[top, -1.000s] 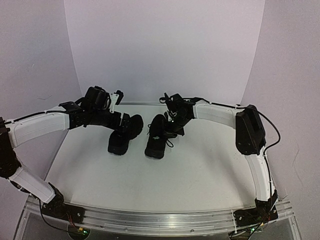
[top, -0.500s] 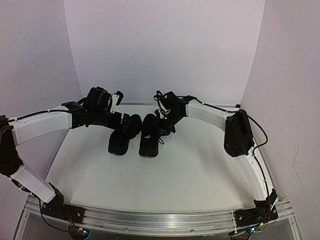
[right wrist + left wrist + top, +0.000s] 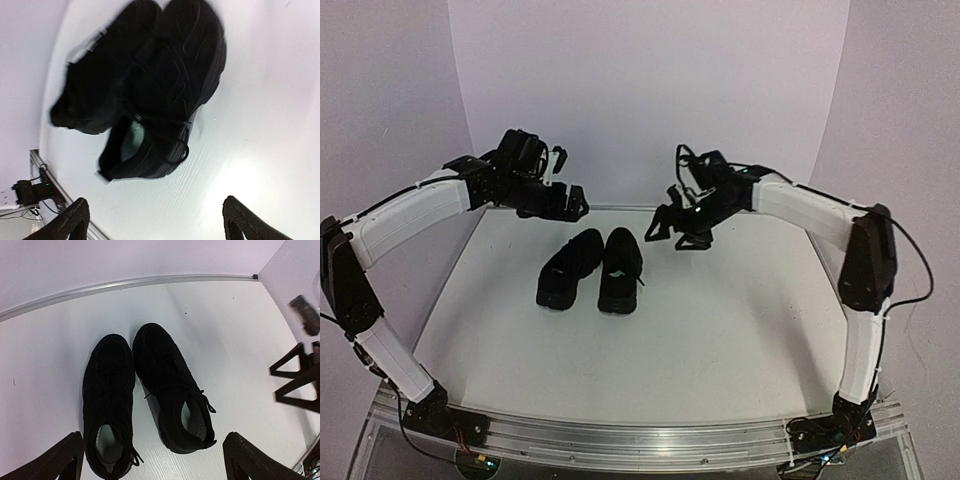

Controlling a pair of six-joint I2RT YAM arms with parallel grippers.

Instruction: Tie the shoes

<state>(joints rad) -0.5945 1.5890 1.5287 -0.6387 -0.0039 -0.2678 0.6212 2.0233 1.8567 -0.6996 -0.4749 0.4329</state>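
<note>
- Shoes (image 3: 618,270) sat side by side, centre frame.
- Left claw (image 3: 568,203) and right claw (image 3: 672,232) hovered wide open, empty.
- Better to descend slowly, each pinching one lace end (image 3: 207,405).

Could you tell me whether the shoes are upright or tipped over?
Upright: both shoes sit on their soles, side by side, openings facing up.

Wht arm shells (image 3: 408,212), blk joints (image 3: 868,262)

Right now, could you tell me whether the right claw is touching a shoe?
Apart: the right wrist view shows bare table between the right claw and the shoes.
</note>
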